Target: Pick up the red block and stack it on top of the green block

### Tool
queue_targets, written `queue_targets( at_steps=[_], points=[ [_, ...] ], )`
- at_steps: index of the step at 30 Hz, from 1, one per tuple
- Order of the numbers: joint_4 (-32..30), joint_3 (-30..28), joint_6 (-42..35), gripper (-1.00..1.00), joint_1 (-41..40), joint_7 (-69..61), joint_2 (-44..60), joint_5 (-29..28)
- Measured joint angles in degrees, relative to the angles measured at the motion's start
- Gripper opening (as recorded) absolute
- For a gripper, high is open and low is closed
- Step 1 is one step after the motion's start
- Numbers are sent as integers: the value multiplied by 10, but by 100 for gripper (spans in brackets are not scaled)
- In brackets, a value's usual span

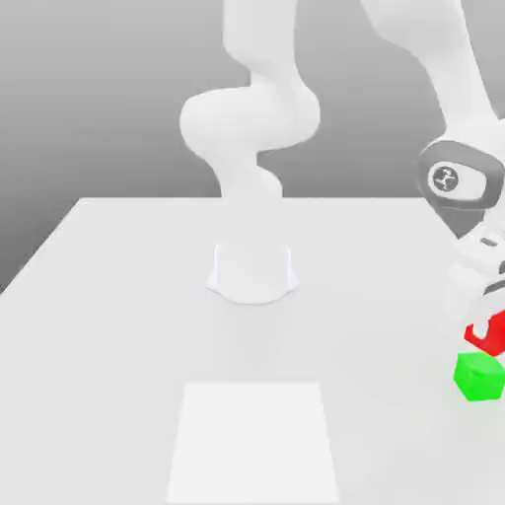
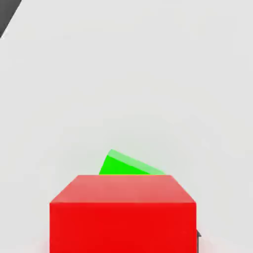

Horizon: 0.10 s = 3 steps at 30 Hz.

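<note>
The red block is at the far edge of the exterior view's right, just behind and slightly above the green block. My gripper reaches down onto the red block from above and is shut on it. In the hand view the red block sits large and close between the fingers, and a corner of the green block shows past its top edge. Whether the red block touches the table I cannot tell.
The arm's round white base stands mid-table. A paler rectangular patch lies on the white table near the front edge. Both blocks are close to the table's edge on the exterior view's right.
</note>
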Motion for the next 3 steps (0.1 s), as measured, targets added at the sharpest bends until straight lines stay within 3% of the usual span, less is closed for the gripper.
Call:
queue_targets(
  at_steps=[3],
  points=[
    [0, 0, 0, 100, 0, 0, 0, 0]
  ],
)
